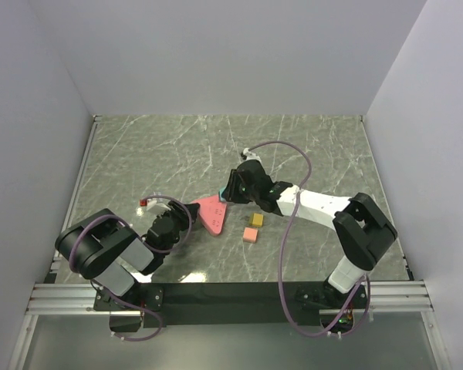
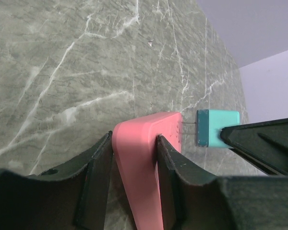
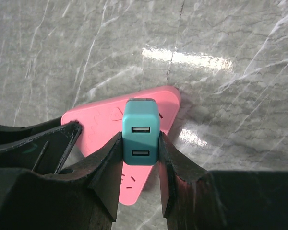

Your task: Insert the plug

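Plug (image 2: 217, 127), prong tips indistinct at block (image 2: 149, 139)

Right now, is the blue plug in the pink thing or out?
Not fully in: the left wrist view shows bare metal prongs between the plug and the pink block.

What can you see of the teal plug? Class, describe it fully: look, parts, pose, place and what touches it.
The teal plug is a small, rounded, plastic-looking box with two white-lined USB ports stacked on its rear face. The right gripper is shut on its sides. It slants down, its thin metal prongs pointing at the pink triangular block, which the left gripper clamps. A gap shows between body and block; the prong tips just about reach the block's face.
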